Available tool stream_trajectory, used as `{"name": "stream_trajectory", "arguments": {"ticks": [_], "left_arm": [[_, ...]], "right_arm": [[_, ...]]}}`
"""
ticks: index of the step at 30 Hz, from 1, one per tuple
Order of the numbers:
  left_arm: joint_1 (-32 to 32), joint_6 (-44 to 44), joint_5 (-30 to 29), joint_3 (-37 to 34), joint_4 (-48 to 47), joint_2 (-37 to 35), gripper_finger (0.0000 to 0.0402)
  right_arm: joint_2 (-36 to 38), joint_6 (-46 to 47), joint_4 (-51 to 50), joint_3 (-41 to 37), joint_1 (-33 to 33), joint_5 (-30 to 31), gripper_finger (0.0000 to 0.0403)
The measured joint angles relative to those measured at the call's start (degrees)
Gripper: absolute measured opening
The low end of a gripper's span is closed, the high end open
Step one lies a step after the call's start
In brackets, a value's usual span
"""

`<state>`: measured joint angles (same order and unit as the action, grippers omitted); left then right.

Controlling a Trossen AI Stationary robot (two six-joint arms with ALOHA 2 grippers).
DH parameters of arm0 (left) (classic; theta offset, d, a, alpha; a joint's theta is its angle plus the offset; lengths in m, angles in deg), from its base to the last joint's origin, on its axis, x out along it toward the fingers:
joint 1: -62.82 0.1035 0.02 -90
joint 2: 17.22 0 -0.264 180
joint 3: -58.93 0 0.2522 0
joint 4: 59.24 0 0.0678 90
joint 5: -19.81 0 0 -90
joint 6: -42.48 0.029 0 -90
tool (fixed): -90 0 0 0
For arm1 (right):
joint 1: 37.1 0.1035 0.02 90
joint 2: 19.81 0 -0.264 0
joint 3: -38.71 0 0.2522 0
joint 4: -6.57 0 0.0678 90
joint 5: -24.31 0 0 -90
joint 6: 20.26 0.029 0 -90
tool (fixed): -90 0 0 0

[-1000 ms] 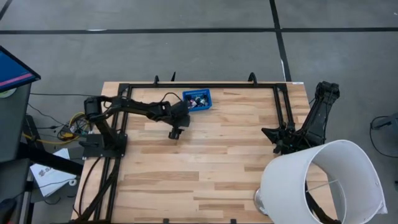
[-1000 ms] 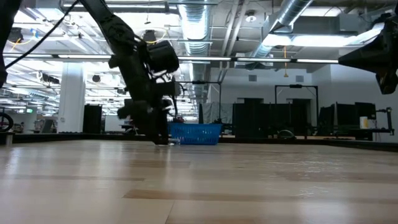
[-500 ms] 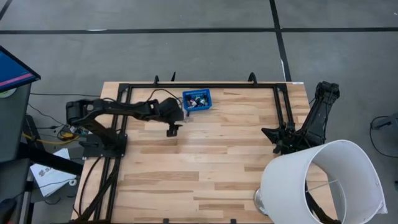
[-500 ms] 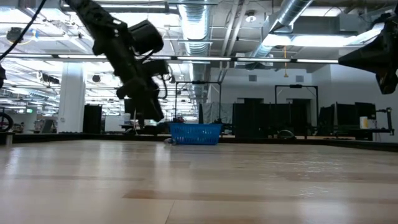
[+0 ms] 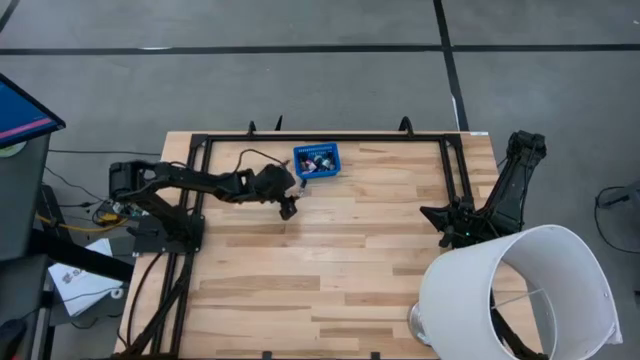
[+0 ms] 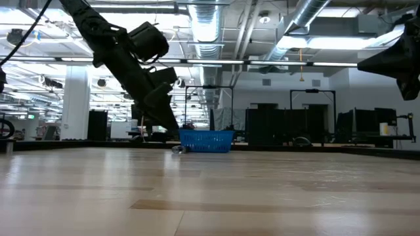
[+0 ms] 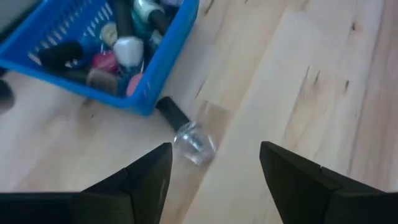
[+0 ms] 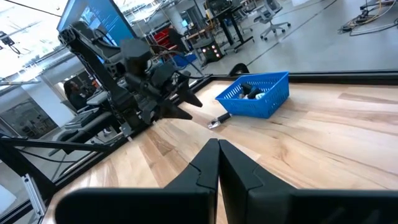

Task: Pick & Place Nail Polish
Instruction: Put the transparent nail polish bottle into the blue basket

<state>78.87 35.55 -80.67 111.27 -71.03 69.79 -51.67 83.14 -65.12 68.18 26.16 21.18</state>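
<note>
Beside the basket [image 7: 163,62] wall, one clear bottle [image 7: 189,137] beyond spread, empty left fingers [image 7: 152,177].

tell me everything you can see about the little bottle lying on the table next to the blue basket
The bottle is small, with a clear, glassy rounded body and a slim dark cap. It lies on its side on the wooden table, cap end pointing at the blue basket and close against its wall. Nothing grips it: the left gripper hovers above it, jaws open.
</note>
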Motion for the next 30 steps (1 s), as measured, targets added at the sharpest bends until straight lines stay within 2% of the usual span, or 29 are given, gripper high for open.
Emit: {"name": "stream_trajectory", "arguments": {"ticks": [5, 10, 16, 23, 26, 30], "left_arm": [[-2.0, -5.0, -8.3, 0.0, 6.3, 3.5, 0.0239], [-1.7, -9.9, -9.4, -0.1, 10.8, 9.0, 0.0239], [-1.9, -10.4, -10.9, 0.0, 18.0, 14.7, 0.0239], [-1.9, -11.1, -12.4, 0.2, 18.9, 18.6, 0.0239], [-2.3, -11.7, -11.6, 0.3, 18.5, 19.3, 0.0224], [-2.4, -13.1, -10.9, -0.2, 17.7, 19.3, 0.0171]], "right_arm": [[0.0, 0.1, 0.1, 0.0, 0.0, 0.0, 0.0000], [0.0, 0.2, 0.3, 0.0, 0.0, 0.0, 0.0000], [0.0, 0.2, 0.4, 0.0, 0.0, 0.0, 0.0000], [0.0, 0.2, 0.5, 0.0, 0.0, 0.0, 0.0000], [0.0, 0.2, 0.5, 0.0, 0.0, 0.0, 0.0000], [0.0, 0.2, 0.5, 0.0, 0.0, 0.0, 0.0000]]}}
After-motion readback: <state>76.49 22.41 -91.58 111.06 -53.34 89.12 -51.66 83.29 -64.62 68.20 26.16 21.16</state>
